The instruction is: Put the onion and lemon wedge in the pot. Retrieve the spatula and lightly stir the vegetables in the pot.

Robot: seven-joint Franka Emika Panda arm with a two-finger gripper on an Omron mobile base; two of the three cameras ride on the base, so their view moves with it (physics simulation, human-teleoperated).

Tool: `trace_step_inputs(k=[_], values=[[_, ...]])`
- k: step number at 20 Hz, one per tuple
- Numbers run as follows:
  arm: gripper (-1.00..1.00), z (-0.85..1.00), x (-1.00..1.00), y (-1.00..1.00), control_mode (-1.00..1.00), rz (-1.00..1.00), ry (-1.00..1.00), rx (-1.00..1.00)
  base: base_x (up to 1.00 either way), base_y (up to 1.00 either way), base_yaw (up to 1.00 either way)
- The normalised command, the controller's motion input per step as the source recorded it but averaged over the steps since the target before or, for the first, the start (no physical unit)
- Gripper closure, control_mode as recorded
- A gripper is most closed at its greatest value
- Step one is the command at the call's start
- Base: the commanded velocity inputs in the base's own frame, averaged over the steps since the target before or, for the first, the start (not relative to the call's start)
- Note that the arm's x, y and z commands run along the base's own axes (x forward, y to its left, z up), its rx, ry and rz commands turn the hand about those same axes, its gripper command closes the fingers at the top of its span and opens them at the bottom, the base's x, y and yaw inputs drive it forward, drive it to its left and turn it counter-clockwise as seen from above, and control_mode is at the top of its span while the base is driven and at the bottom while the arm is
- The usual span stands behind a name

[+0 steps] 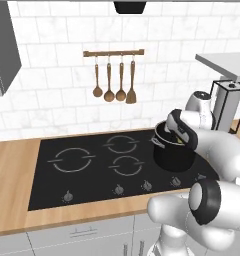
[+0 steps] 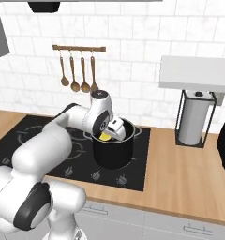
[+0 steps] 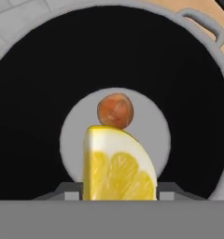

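Your claw [image 2: 108,132] hangs at the mouth of the black pot [image 2: 113,152], which sits on the stovetop [image 1: 82,172] at its right side, and its jaws are closed on the lemon wedge [image 3: 117,164], cut face toward the hand camera. Look past the wedge and you see the onion [image 3: 115,110] lying on the pale pot floor. The spatula [image 1: 131,83] hangs rightmost on the wall rail [image 1: 113,52], beside three wooden spoons [image 1: 109,82].

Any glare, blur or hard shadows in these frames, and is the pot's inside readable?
Left base view: flat even light, no glare, the arm hides much of the pot. Right base view: soft, slightly blurred render. Hand view: sharp; lemon wedge between the gripper tips, onion on the pale floor, walls pure black.
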Motion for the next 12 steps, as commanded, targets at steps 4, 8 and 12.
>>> trace_step_inputs(k=[4, 8, 12], values=[[-1.0, -0.02, 0.0, 0.02, -1.0, 0.04, 0.0, -0.03, 0.0, 0.0, 0.0], [-1.0, 0.16, 0.0, 0.06, -1.0, 0.02, 0.0, -0.03, 0.0, 0.0, 0.0], [-1.0, 0.7, -0.15, 0.01, -1.0, 0.03, 0.0, 0.0, 0.0, 0.0, 0.0]])
